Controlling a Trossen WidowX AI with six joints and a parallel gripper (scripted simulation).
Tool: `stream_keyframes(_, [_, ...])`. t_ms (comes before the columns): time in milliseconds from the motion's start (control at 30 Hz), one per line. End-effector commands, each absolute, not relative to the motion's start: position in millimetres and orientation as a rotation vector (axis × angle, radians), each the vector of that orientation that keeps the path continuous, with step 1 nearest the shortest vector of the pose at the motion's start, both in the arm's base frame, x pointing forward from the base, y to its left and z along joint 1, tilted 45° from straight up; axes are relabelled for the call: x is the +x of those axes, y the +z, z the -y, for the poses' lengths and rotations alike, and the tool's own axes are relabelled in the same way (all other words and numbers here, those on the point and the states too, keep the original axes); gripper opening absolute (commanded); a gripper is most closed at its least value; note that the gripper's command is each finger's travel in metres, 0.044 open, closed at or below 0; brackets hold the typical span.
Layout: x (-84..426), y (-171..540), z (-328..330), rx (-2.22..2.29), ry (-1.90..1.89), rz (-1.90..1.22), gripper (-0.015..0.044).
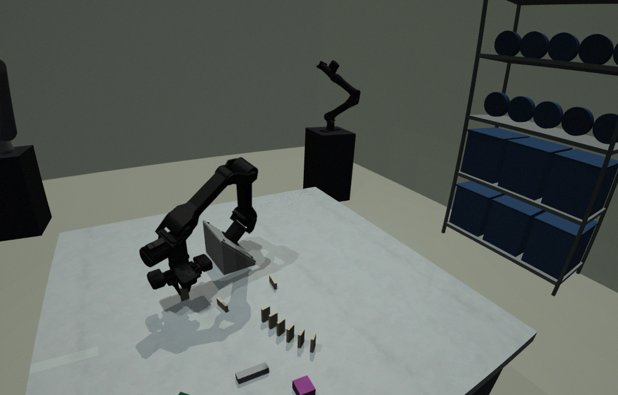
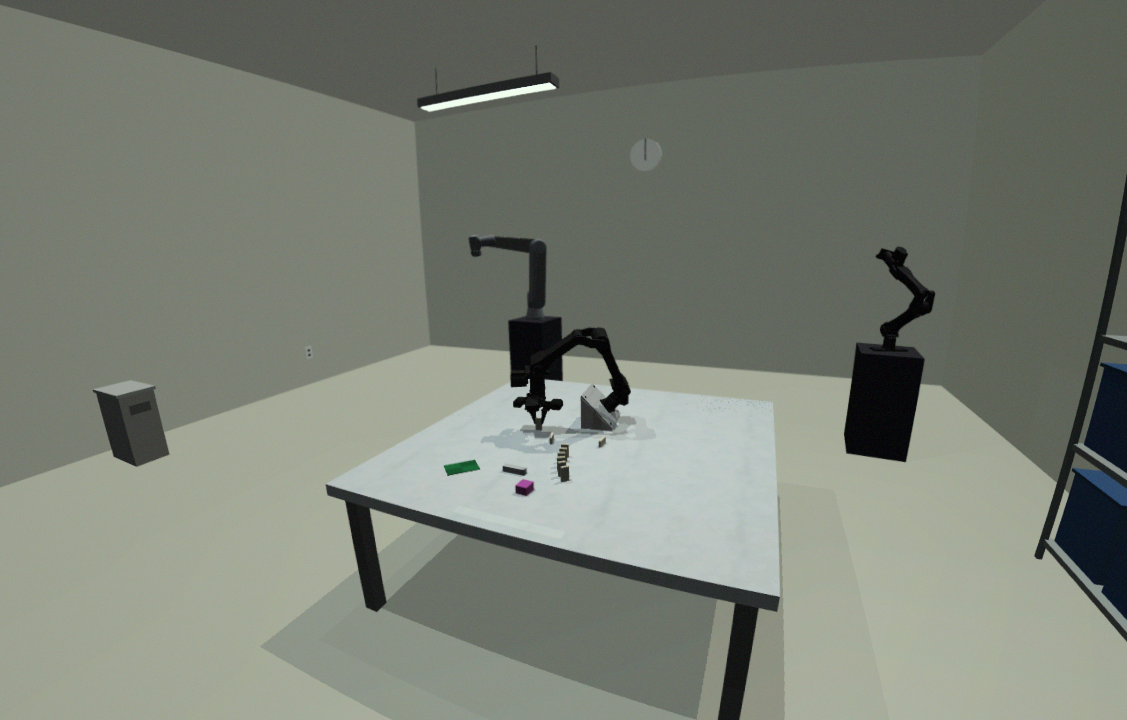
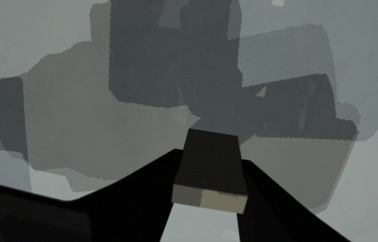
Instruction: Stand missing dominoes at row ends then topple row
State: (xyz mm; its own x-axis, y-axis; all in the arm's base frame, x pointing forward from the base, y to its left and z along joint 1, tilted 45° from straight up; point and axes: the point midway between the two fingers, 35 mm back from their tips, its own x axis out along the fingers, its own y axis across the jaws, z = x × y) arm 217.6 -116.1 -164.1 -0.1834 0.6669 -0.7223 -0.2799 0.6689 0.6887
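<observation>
Black gripper (image 1: 183, 291) (image 2: 538, 424) (image 3: 210, 163) had its fingers pinching an upright domino (image 1: 184, 294) (image 2: 538, 427) (image 3: 212, 161) by its side edges | likely so it could be stood on end | standing row (image 1: 290, 333) (image 2: 563, 463) was well apart, six dominoes, seemingly avoided | two loose dominoes were nearer the arm's base

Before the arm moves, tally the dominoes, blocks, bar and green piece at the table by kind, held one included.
Standing row dominoes: 6
Other unheld dominoes: 2
Held domino: 1
Magenta block: 1
Dark-sided bar: 1
Green piece: 1
Total: 12
</observation>
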Motion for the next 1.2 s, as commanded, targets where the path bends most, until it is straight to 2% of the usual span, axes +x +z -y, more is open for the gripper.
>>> stream_keyframes(0, [218, -164, 115, 0.338, 0.871, -1.536, 0.0107])
stream_keyframes(100, [225, -152, 131, 0.336, 0.870, -1.536, 0.0107])
stream_keyframes(333, [242, -74, 202, 0.331, 0.871, -1.539, 0.0107])
stream_keyframes(567, [244, -65, 207, 0.330, 0.871, -1.539, 0.0107])
stream_keyframes(933, [349, 16, 102, 0.284, 0.888, -1.503, 0.0107])
stream_keyframes(1067, [372, 48, 52, 0.282, 0.917, -1.487, 0.0107])
stream_keyframes(1167, [375, 53, 43, 0.282, 0.923, -1.484, 0.0107])
